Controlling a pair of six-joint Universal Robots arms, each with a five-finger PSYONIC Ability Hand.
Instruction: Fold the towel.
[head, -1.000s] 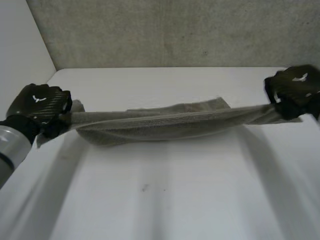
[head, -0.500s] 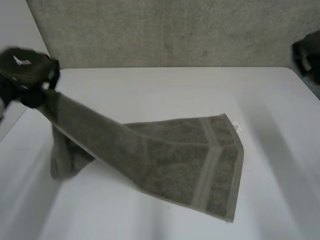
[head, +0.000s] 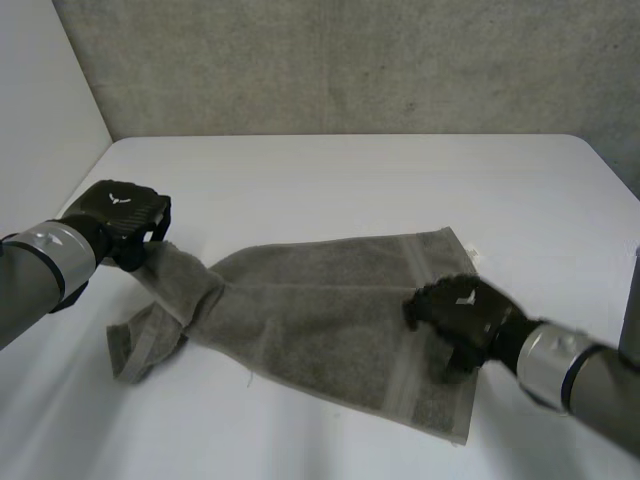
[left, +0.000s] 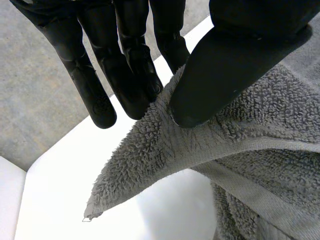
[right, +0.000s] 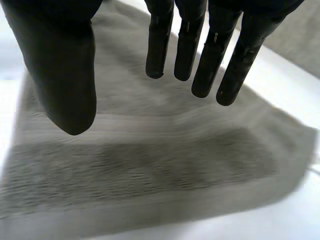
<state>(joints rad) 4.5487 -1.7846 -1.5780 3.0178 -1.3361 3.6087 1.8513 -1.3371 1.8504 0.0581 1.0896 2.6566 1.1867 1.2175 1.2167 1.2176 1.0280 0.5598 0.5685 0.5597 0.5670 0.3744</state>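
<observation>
Between the left hand's (head: 125, 212) thumb and straight fingers (left: 127, 75) sits the towel's (head: 330, 310) edge, just by a corner, lifted and bunched; the pinch looks shallow, so a hard tug could slip it. Under the right hand (head: 460, 310), fingers spread and holding nothing, the striped end lies flat. Beyond both hands' fingertips the table (head: 330, 180) offers open room, its edge well apart.
</observation>
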